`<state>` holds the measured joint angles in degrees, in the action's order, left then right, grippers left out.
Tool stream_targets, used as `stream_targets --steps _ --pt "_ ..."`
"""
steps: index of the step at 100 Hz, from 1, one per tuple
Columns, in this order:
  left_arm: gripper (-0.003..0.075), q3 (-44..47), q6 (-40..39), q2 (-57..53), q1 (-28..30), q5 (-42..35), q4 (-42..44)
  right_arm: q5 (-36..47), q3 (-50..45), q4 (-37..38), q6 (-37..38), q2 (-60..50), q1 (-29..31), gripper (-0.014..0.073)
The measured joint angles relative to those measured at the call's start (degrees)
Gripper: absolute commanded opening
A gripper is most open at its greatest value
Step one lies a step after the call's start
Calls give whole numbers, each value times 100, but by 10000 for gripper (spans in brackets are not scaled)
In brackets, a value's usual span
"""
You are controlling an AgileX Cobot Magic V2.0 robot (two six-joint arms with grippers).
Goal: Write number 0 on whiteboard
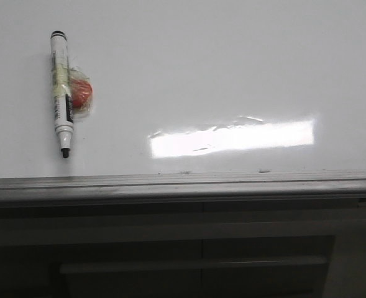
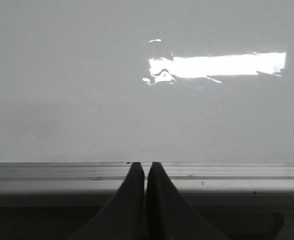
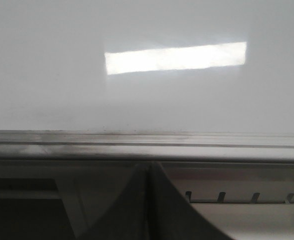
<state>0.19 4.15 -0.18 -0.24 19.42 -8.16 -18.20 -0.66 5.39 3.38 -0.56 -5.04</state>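
- We note the whiteboard [image 1: 189, 68] first: a big glossy white sheet filling the upper part of the front view, a bright rectangular glare [image 1: 232, 138] at about 5 o'clock from its centre. It lies broad and bare, presumably so a stroke can land almost anywhere.
- No number 0 shows on it in any view; we judge the writing not yet begun.
- A grey metal edge rail [image 1: 183, 183] runs along the board's near side. Below it sits a grey cabinet [image 1: 195, 261] with drawer fronts, no part of the job.
- The marker [image 1: 61, 93] lies on the board at roughly 10 o'clock from centre, long axis near 12-to-6, its dark tip toward 6 o'clock, uncapped as far as we can tell. A small red lump [image 1: 80, 93] in clear wrap is fixed to its side at 3 o'clock, perhaps a grip aid; we cannot say for sure.
- Left end effector [image 2: 146, 167]: fingers pressed together, holding nothing, tips over the rail, short of the board. It looks parked, well apart from the marker.
- Right end effector [image 3: 149, 167]: fingers likewise closed together and empty, tips just below the rail.
- Our judgement: one end effector must spread and fetch the marker before any loop is drawn; the left sits on the marker's side.
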Motion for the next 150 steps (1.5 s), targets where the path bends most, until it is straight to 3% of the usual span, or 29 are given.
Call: stream_targets --steps 132,142,150 --pt "-20 0 0 0 0 0 -28 46 0 0 0 0 0 -69" --pt "-20 0 10 0 0 -58 -437 379 0 10 0 0 0 -69" --pt "-20 0 10 0 0 -193 -1479 918 0 -5 0 0 0 -69"
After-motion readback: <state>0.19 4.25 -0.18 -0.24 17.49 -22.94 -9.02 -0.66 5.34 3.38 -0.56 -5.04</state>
